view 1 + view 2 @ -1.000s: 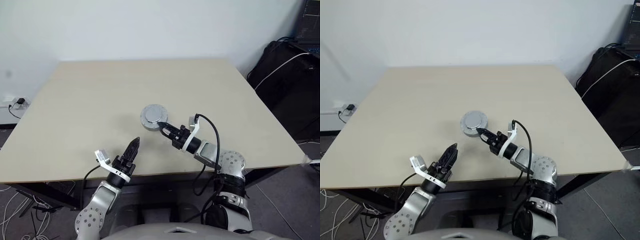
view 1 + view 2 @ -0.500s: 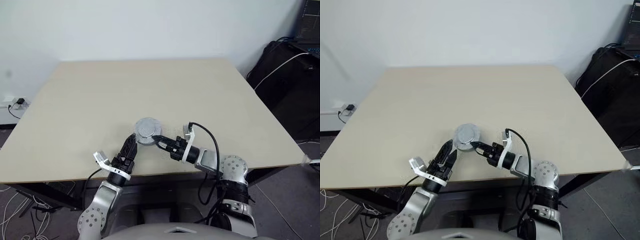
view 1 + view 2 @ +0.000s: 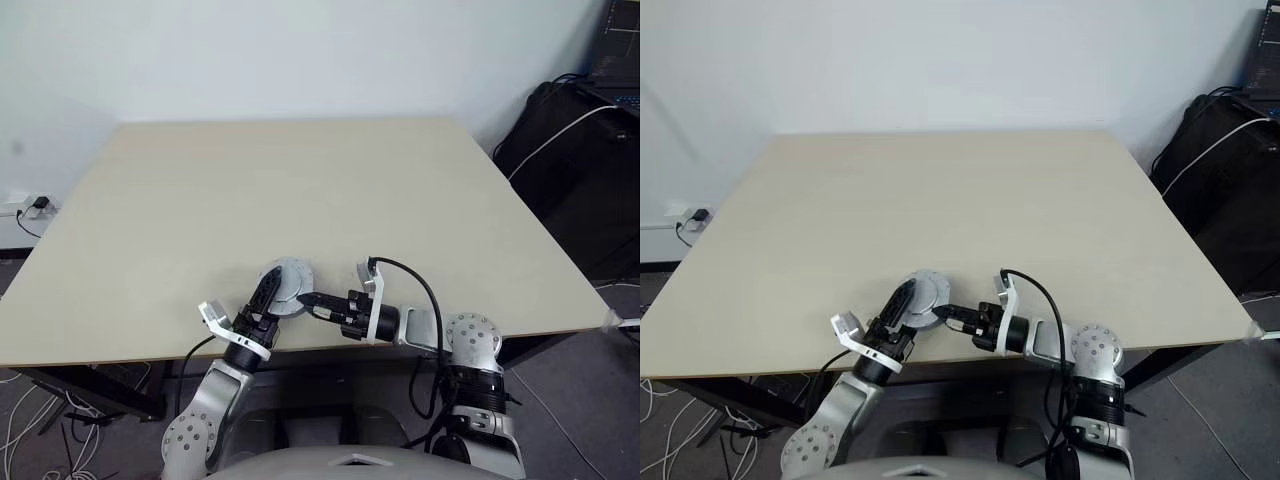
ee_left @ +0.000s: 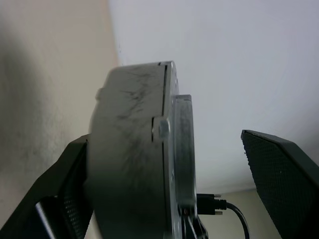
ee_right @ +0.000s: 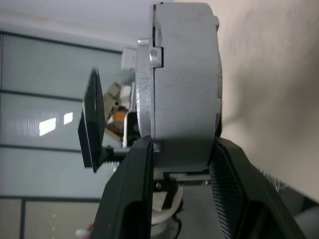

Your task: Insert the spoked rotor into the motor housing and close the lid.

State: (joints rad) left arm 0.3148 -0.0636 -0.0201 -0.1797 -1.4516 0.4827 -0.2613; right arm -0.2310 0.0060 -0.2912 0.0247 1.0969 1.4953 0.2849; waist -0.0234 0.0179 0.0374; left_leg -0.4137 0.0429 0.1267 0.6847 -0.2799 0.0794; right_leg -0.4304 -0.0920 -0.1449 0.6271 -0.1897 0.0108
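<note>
The table (image 3: 300,190), a pale beige top, takes up most of the head views; a white wall runs behind it and dark equipment with a white cable (image 3: 560,135) stands off its right side.

The motor housing (image 3: 287,287) with the lid closed on it shows as one round grey metal assembly, near the front edge of the table at about mid-width. In the head views its smooth grey face with a raised middle is turned toward the camera. In the right wrist view the assembly (image 5: 182,79) is seen edge-on as a thick grey drum joined to a thinner flanged disc, with a seam and small notches between the two parts. Whether its lower edge rests on the table cannot be told.

The right gripper (image 3: 308,298) reaches in from the right, pointing leftward. Its two black fingers (image 5: 130,199) are clamped on the rim of the assembly, one on each flat side.

The left gripper (image 3: 270,297) comes up from the front edge on the left side of the assembly. Its fingers (image 4: 279,174) stand wide apart with the drum between them; one finger lies against or just beside the drum's back, the other stands clearly apart from it
</note>
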